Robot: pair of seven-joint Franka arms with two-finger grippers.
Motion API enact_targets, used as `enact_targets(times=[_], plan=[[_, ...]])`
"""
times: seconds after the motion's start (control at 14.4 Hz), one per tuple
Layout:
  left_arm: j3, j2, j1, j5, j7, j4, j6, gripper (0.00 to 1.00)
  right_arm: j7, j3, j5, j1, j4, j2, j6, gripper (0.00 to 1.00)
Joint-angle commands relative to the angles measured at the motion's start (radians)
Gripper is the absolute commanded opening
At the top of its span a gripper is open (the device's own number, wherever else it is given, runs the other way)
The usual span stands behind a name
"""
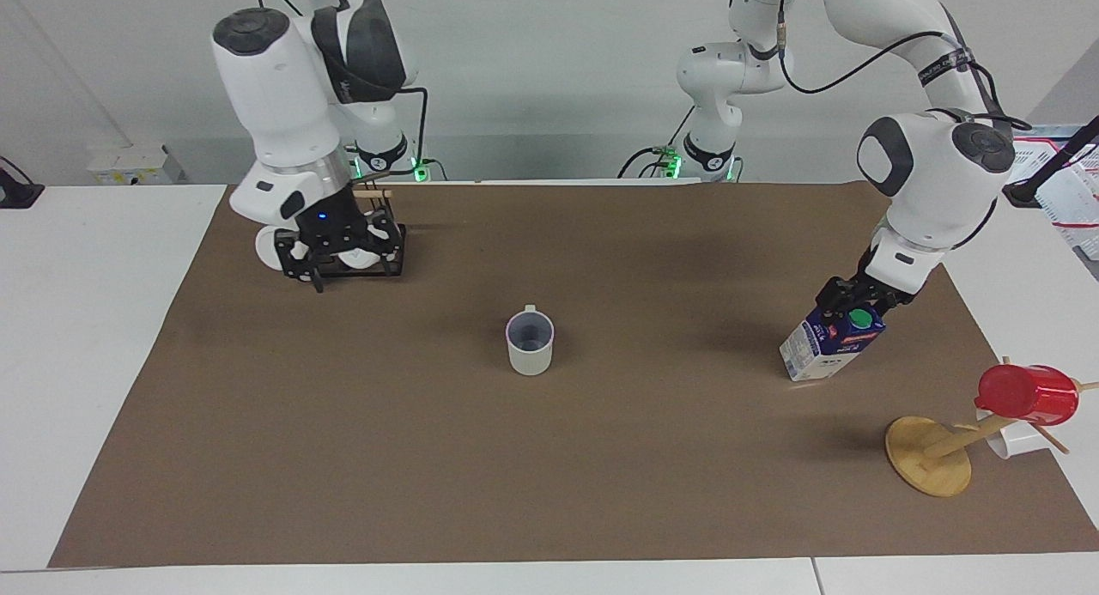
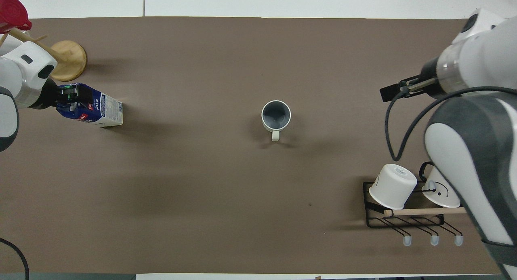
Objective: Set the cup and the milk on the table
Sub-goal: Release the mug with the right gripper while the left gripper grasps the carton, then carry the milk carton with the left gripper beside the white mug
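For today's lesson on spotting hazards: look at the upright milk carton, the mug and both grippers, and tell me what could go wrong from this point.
1. The milk stands upright, with the left gripper at its gable top by the green cap; a push or poor grip there could topple it.
2. The right gripper, open, is up by the rack of white mugs; a careless swing could knock them.
3. The cup stands upright and free on the mat; a passing arm could clip it.
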Motion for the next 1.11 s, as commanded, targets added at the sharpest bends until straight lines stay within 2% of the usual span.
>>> enact_targets(times=[0.0, 0.21, 0.42, 0.69, 0.97, 1.04], plan=[[-0.001, -0.019, -0.002, 0.001, -0.024, -0.021, 0.014, 0.00, 0.073, 0.006, -0.013, -0.053, 0.058, -0.027, -0.125, 1.00], [-0.003, -0.049, -0.007, 0.001, -0.026, -0.011, -0.028, 0.00, 0.084, -0.001, -0.023, -0.112, 0.168, -0.027, -0.298, 1.00], [-0.013, -0.083, -0.020, 0.003, -0.044, 0.020, -0.080, 0.00, 0.202, -0.001, -0.022, -0.138, 0.262, -0.019, -0.443, 1.00], [-0.013, -0.066, -0.126, 0.015, -0.136, 0.083, -0.099, 0.00, 0.360, 0.000, 0.018, -0.127, 0.197, -0.050, -0.428, 1.00], [-0.013, 0.001, -0.292, 0.043, -0.358, 0.178, -0.115, 0.00, 0.336, 0.005, 0.020, -0.124, 0.170, -0.060, -0.425, 1.00], [-0.013, 0.015, -0.322, 0.041, -0.395, 0.196, -0.115, 0.00, 0.262, 0.005, 0.001, -0.123, 0.174, -0.059, -0.400, 1.00]])
